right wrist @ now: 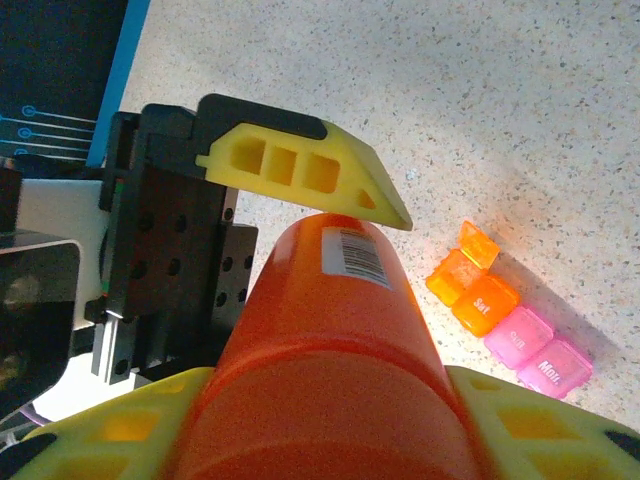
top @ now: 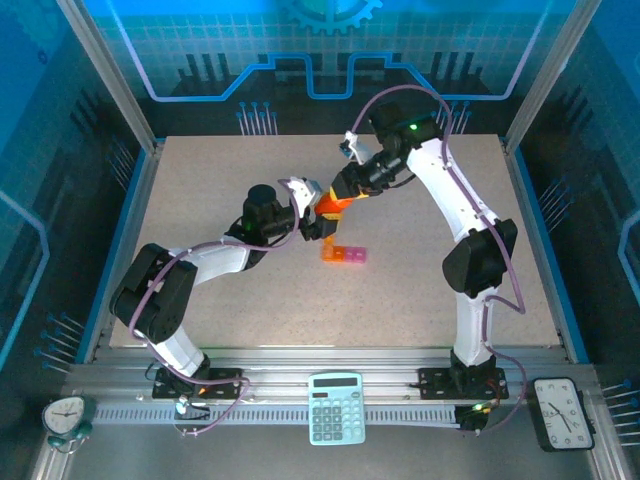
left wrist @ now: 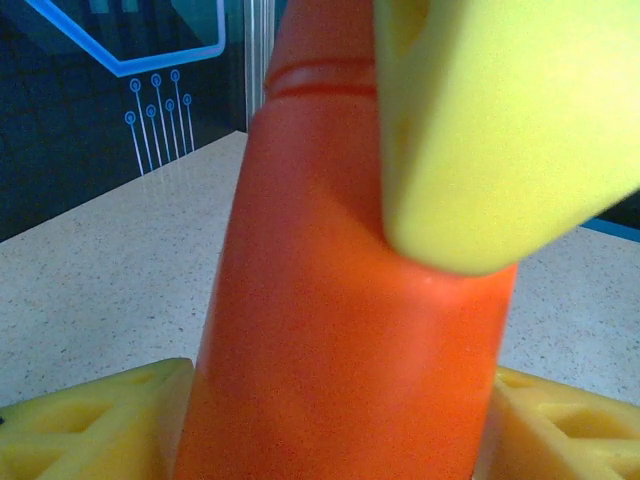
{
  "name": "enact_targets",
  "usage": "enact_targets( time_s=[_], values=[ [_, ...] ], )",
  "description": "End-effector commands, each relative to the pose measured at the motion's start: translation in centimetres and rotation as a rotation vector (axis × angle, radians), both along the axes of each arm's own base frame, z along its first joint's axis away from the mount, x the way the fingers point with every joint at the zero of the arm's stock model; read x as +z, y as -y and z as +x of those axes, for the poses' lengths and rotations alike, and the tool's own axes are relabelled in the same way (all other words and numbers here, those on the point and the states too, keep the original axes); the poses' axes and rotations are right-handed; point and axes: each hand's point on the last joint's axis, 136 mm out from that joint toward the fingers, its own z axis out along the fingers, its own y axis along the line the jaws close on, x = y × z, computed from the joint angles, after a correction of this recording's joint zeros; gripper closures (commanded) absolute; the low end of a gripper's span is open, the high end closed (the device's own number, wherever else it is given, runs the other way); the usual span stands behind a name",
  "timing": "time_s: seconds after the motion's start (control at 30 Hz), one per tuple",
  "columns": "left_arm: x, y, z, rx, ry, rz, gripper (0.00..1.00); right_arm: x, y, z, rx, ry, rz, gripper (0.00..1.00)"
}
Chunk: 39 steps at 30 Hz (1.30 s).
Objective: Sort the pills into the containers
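An orange bottle point(top: 332, 206) hangs above the middle of the table, held by my right arm. My right gripper point(right wrist: 330, 430) is shut on its near end, one yellow finger on each side. From the opposite side my left gripper point(left wrist: 340, 420) has its fingers point(left wrist: 120, 420) part open around the bottle point(left wrist: 340, 300). The containers point(right wrist: 505, 320), a short strip of orange and pink compartments, lie on the table just below the bottle, also in the top view point(top: 343, 253). One orange lid point(right wrist: 478, 243) stands flipped up. The pills are out of view.
A calculator point(top: 336, 407) lies on the front rail between the arm bases. One clock point(top: 66, 415) sits at the front left and another point(top: 565, 410) at the front right. Blue frame walls ring the table point(top: 200, 300).
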Motion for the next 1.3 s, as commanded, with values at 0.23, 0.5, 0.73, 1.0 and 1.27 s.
enact_targets(
  time_s=[0.23,0.5,0.73,1.0,1.27],
  values=[
    [0.5,0.4,-0.4,-0.054,-0.005,-0.036,0.31,0.9,-0.9,-1.5,0.027,-0.02,0.032,0.62],
    [-0.1,0.5,-0.6,-0.07,-0.033,-0.035,0.32,1.1,-1.0,-1.8,0.032,-0.017,0.034,0.62],
    [-0.1,0.7,-0.9,-0.093,-0.058,-0.032,0.46,1.1,-1.0,-1.8,0.031,-0.015,0.033,0.62],
    [0.3,0.7,-0.8,-0.082,-0.092,-0.051,0.6,1.3,-1.0,-1.7,0.019,-0.013,0.037,0.52],
    [1.6,0.2,-0.4,-0.036,-0.096,-0.078,0.64,4.1,1.9,-0.8,-0.107,0.053,0.12,0.19]
  ],
)
